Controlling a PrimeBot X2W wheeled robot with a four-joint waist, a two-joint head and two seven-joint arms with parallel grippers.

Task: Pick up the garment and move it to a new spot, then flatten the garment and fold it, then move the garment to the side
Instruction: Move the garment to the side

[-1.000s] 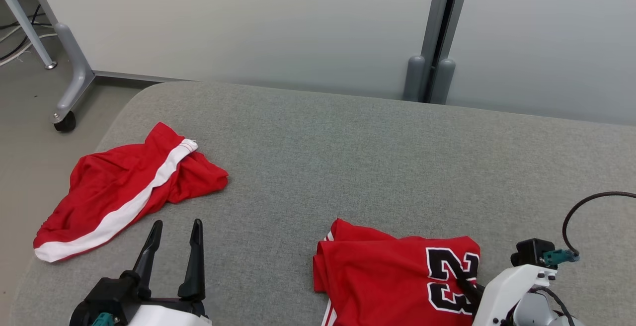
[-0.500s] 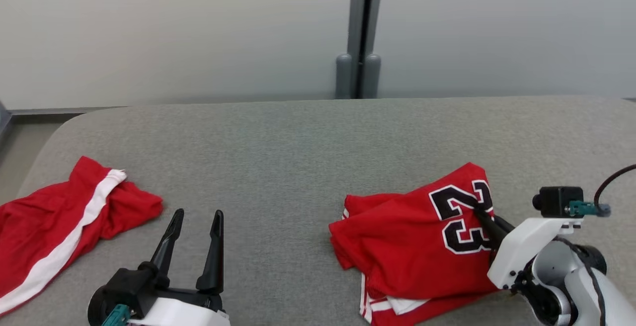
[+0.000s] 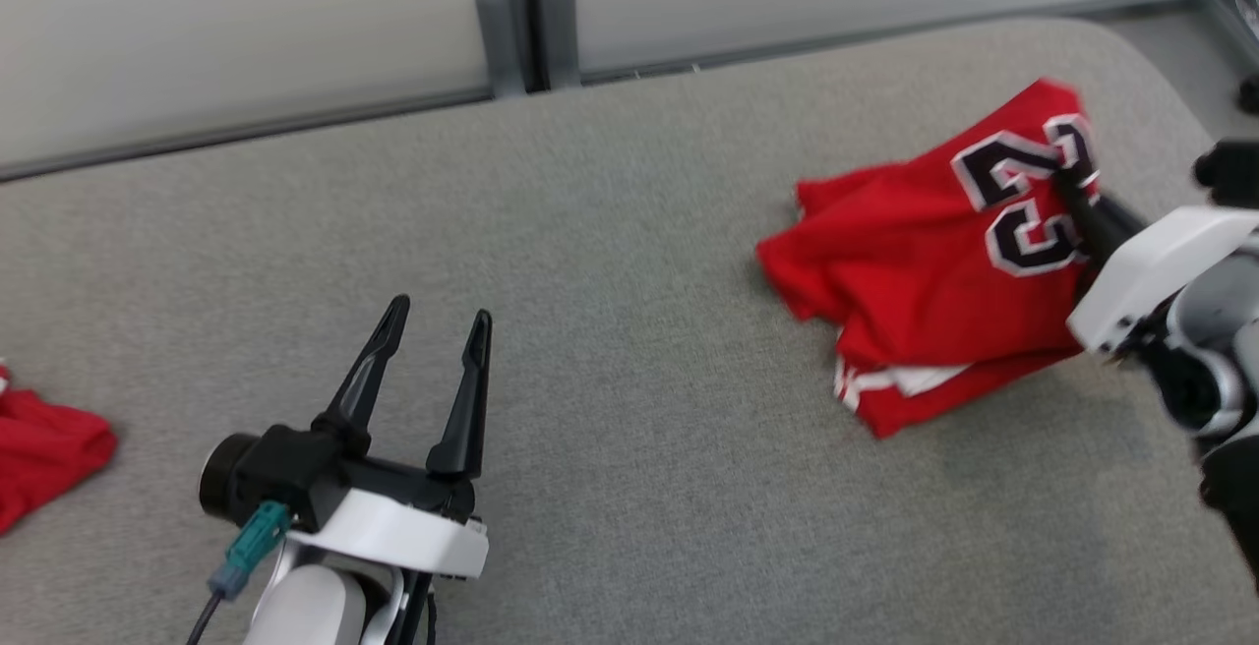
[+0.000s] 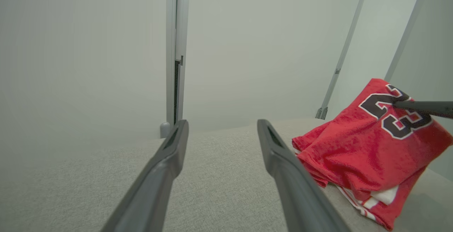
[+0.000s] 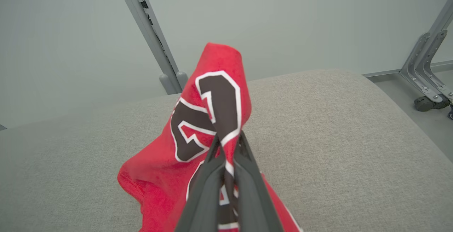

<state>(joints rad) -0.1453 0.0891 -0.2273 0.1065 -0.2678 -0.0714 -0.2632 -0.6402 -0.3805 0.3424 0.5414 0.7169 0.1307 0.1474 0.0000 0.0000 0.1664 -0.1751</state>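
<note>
Red jersey [image 3: 934, 262] lies bunched in layers at the far right of the grey padded surface [image 3: 629, 350], near its rounded corner. One edge is lifted where the right gripper [image 3: 1067, 181] is clamped on a thin tuck through the number print. Risk: the bite is small and off-centre, so layers may slide apart or the cloth slip free, and a drag toward the corner could spill it over the edge; left gripper [image 3: 438, 311] hovers spread and empty, well apart, lending no support.

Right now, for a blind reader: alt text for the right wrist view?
The right gripper is shut on a red jersey, pinching it at its black number, a fold raised above the grey cushioned surface. Pale wall panels stand behind.
</note>
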